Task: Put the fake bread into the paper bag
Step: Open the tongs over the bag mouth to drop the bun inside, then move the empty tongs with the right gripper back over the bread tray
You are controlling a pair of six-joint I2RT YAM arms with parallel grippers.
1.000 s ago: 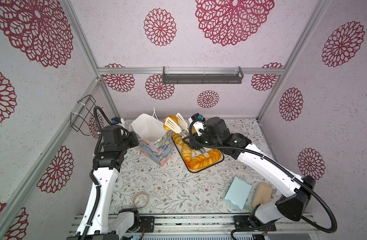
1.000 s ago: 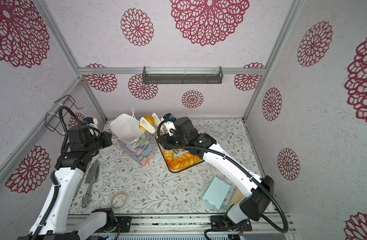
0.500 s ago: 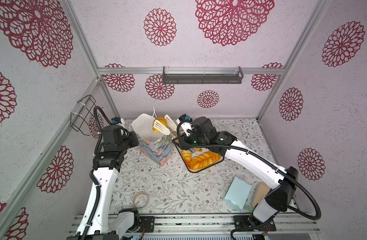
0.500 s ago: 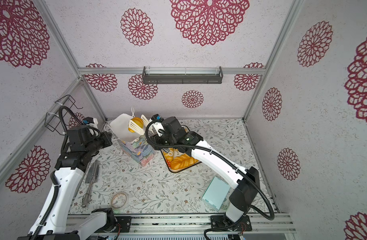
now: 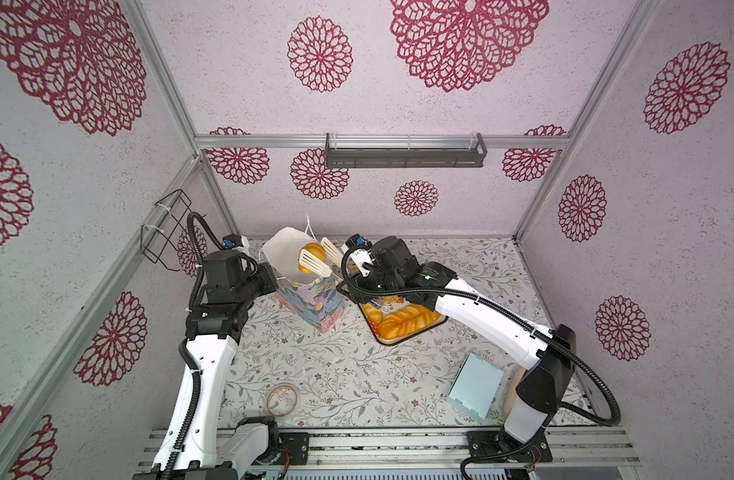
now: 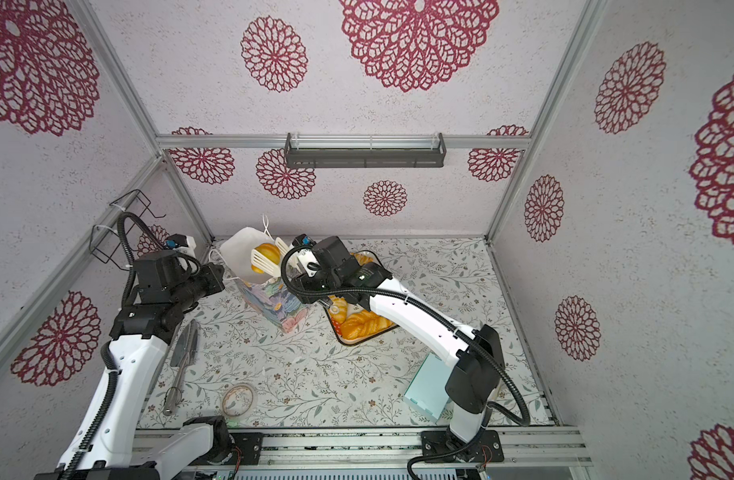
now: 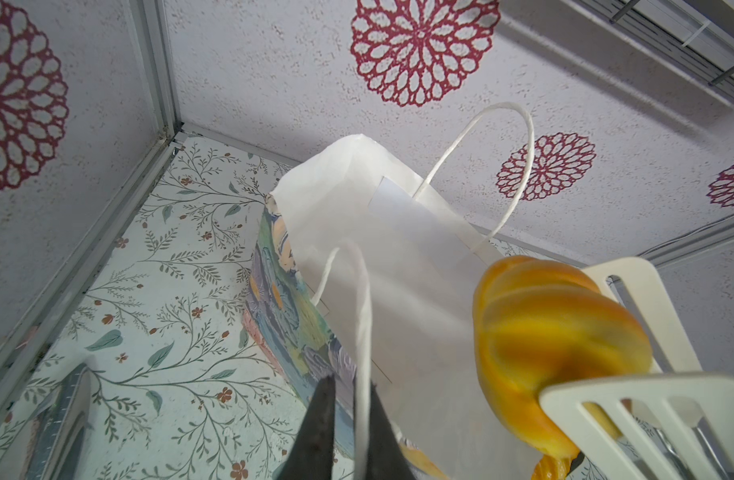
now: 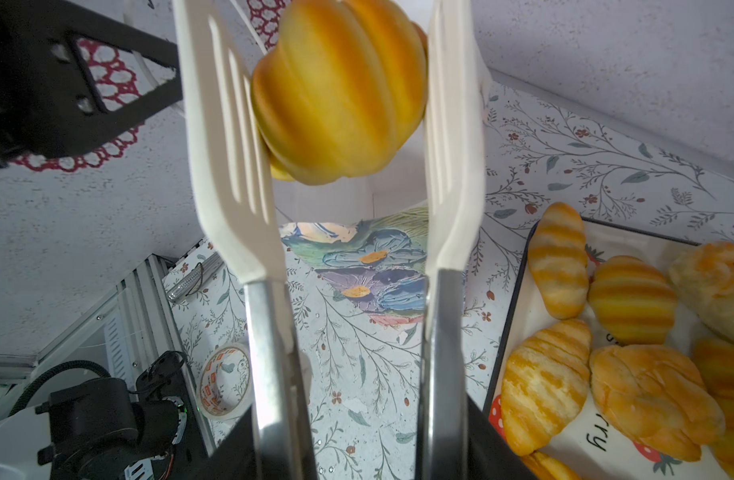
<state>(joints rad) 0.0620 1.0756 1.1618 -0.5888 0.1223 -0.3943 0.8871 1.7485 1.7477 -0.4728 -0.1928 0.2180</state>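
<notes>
Okay, quick status from my end. My right jaws are clamped on the metal handles of a pair of tongs. The white slotted blades have one round bun of the fake bread between them, and it touches both blades in the right wrist view. In both top views that bun sits over the open mouth of the paper bag — I can't tell whether it's above the rim or already a bit inside.

My left jaws are pressed nearly together, pinching the thin white string handle on the side of the bag facing my left arm. The other handle loops up free on the far wall.

The bag stands on the counter just beside the tray, white inside showing. The rest of the bread lies on that tray — the long braided loaf at the edge nearest the camera, with a few croissants next to it.

Further out on the counter there's a roll of tape and a pale blue box, both well apart from the bag.
</notes>
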